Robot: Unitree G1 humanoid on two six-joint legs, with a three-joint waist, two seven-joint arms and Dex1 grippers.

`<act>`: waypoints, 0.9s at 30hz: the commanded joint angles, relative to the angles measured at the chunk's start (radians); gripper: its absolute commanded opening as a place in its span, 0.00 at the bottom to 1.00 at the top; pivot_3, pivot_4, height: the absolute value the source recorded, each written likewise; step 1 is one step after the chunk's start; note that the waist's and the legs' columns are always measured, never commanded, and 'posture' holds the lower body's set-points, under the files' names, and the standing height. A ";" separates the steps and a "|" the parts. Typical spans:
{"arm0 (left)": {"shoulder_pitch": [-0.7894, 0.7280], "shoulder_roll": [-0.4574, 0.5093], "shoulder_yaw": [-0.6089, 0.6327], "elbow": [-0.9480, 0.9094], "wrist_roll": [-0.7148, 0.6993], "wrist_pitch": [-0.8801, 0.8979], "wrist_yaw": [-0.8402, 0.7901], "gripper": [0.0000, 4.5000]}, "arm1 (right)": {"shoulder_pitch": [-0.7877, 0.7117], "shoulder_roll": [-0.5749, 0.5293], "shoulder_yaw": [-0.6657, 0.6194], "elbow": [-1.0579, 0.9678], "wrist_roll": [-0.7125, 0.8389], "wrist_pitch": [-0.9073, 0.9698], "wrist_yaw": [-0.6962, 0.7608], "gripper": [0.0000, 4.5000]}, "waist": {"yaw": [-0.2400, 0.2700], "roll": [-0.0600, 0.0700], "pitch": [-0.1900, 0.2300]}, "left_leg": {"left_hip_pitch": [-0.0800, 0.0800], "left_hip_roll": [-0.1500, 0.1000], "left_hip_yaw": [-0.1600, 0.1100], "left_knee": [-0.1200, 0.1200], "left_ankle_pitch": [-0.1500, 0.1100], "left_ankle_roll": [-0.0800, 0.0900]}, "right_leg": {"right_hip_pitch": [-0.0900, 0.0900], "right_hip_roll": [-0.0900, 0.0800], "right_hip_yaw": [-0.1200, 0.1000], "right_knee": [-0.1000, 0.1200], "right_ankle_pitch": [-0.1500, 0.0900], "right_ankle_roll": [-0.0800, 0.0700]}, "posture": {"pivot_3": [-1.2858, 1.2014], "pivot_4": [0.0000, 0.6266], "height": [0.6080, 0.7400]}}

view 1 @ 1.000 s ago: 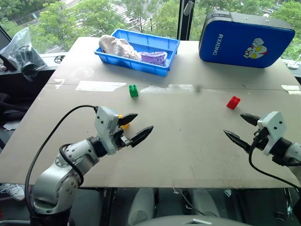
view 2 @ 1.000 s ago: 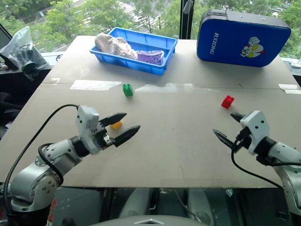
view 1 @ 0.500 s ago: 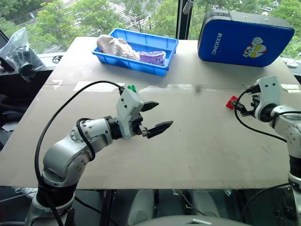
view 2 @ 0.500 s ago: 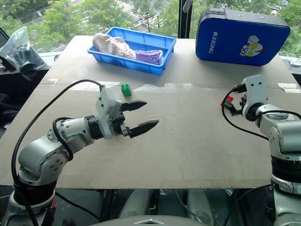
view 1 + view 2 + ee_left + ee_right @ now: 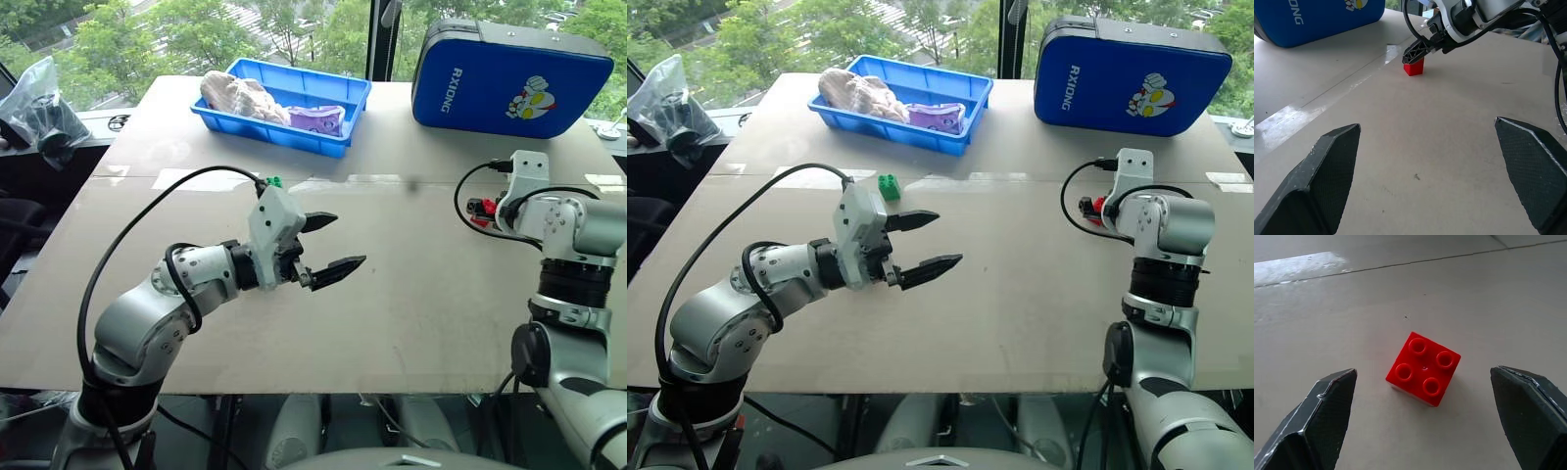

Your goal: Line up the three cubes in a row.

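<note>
Overhead, a wide grey tabletop point(image 5: 392, 294) fills most of the frame, both robot arms reaching over it, jaws spread wide and holding nothing.

At upper right lies a big blue padded case point(image 5: 509, 73); at upper centre, a blue plastic tray point(image 5: 338, 93) with crumpled bags in it. The left gripper point(image 5: 328, 245) hovers mid-frame, left of centre. The right gripper point(image 5: 1415, 51) points down at right of centre, its two black fingers point(image 5: 1317, 416) well apart on either side of the small red studded brick point(image 5: 1423, 368), touching neither. The small green studded brick point(image 5: 889, 186) sits just above the left gripper, near the table's seam. The yellow brick is hidden.
</note>
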 commanded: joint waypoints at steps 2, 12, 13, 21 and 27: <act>0.002 -0.004 0.020 -0.055 -0.007 -0.003 0.022 1.00 | -0.047 0.055 -0.040 0.025 -0.070 -0.035 -0.107 1.00 | -0.001 0.000 0.000 | 0.000 0.000 0.000 0.000 0.000 0.000 | 0.000 0.000 0.000 0.000 0.000 0.000 | 0.52 0.24 1.00; 0.003 -0.019 0.059 -0.048 -0.067 -0.029 -0.011 1.00 | -0.071 0.109 -0.057 0.070 -0.110 -0.091 -0.165 1.00 | -0.021 0.001 0.000 | 0.000 0.000 0.000 -0.001 0.000 0.000 | 0.000 0.000 0.000 0.000 0.000 0.000 | 0.52 0.24 1.00; 0.008 -0.015 0.059 -0.048 -0.068 -0.032 -0.021 1.00 | -0.072 0.113 -0.058 0.072 -0.110 -0.095 -0.165 1.00 | -0.023 0.001 0.000 | 0.000 0.000 0.000 -0.001 0.000 0.000 | -0.001 0.000 0.000 0.000 0.000 0.000 | 0.52 0.24 1.00; 0.022 -0.018 0.059 -0.039 -0.067 -0.059 -0.057 1.00 | -0.072 0.109 -0.042 0.108 -0.101 -0.153 -0.136 0.41 | -0.023 0.002 0.001 | 0.000 0.000 0.000 -0.001 0.000 0.000 | -0.001 0.000 0.000 0.000 0.000 0.000 | 0.52 0.24 1.00; 0.066 -0.013 0.070 -0.032 -0.056 -0.080 -0.065 1.00 | -0.005 0.028 0.067 0.069 -0.097 -0.178 -0.022 0.29 | -0.023 0.002 0.001 | 0.000 0.000 0.000 -0.001 0.000 0.000 | -0.001 0.000 0.000 0.000 0.000 0.000 | 0.52 0.24 1.00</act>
